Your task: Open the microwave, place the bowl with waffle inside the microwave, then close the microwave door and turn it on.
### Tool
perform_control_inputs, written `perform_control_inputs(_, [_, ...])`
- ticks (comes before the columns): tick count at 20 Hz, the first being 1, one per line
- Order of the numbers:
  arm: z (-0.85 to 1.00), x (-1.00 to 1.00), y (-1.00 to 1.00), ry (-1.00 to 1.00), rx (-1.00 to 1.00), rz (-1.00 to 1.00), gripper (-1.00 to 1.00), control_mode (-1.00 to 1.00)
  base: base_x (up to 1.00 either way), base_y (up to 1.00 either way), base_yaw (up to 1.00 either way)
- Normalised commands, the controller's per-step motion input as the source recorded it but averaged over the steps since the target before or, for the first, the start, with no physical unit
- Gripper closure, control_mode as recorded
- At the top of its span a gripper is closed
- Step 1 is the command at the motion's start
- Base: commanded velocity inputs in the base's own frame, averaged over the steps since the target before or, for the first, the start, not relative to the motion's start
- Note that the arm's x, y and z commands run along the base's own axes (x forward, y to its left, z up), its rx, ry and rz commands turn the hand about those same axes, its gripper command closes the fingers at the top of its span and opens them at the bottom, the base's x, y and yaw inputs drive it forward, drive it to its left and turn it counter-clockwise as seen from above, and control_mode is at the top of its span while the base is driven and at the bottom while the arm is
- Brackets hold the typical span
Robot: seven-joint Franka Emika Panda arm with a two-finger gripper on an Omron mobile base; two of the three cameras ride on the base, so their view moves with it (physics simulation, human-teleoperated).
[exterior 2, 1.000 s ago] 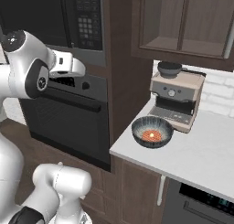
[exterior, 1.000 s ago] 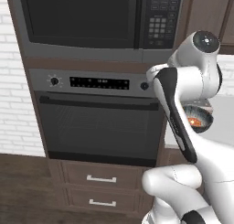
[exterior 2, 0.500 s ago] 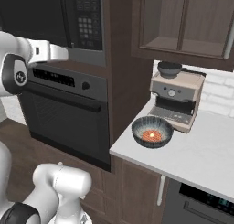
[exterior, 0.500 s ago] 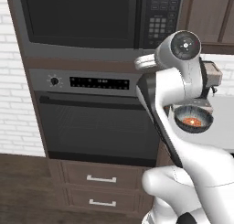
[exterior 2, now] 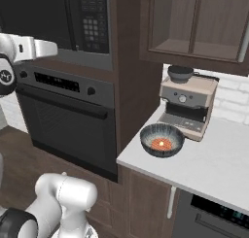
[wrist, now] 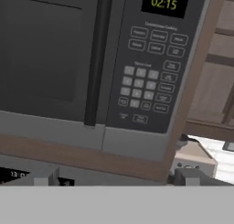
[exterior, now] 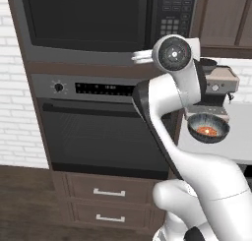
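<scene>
Up in the dark wood cabinet wall, the large grey-and-black built-in microwave (exterior: 103, 23) sits above a black wall oven with a long bar handle (exterior: 98, 132). Its wide dark-glass microwave door (wrist: 45, 49) is shut, the slim vertical dark handle (wrist: 97, 58) running down its right edge, just beside the button keypad panel (wrist: 148, 88), whose display reads 02:15. At the end of the white arm, the hand (wrist: 116, 176) hangs in front of the microwave's lower edge, below the keypad, touching nothing; its two small dark fingertips (wrist: 45, 176) stand far apart with nothing between them, so it is wide open and empty. Over to the right, on the white tabletop (exterior 2: 214, 169), the small round dark bowl with a fine blue-grey striped outside (exterior 2: 162, 140) holds orange-red food and stands upright, just in front of a beige espresso machine (exterior 2: 187, 108) with a small dark cup (exterior 2: 181, 73) on top. The bowl is well apart from the hand.
</scene>
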Motion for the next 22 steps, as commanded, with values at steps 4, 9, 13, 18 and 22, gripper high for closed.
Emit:
perform_control_inputs(4, [0.52, 0.01, 0.13, -0.01, 0.00, 0.00, -1.00, -1.00, 0.00, 0.00, 0.00])
perform_control_inputs(9, [0.29, 0.24, 0.00, 0.03, 0.05, -0.01, -1.00, -1.00, 0.00, 0.00, 0.00])
perform_control_inputs(13, [0.00, 0.34, 0.00, 0.12, 0.08, 0.00, -1.00, -1.00, 0.00, 0.00, 0.00])
perform_control_inputs(18, [-0.26, 0.42, -0.02, 0.03, 0.03, -0.03, -1.00, -1.00, 0.00, 0.00, 0.00])
perform_control_inputs(22, [-0.38, 0.19, -0.21, 0.00, 0.00, -0.09, -1.00, -1.00, 0.00, 0.00, 0.00])
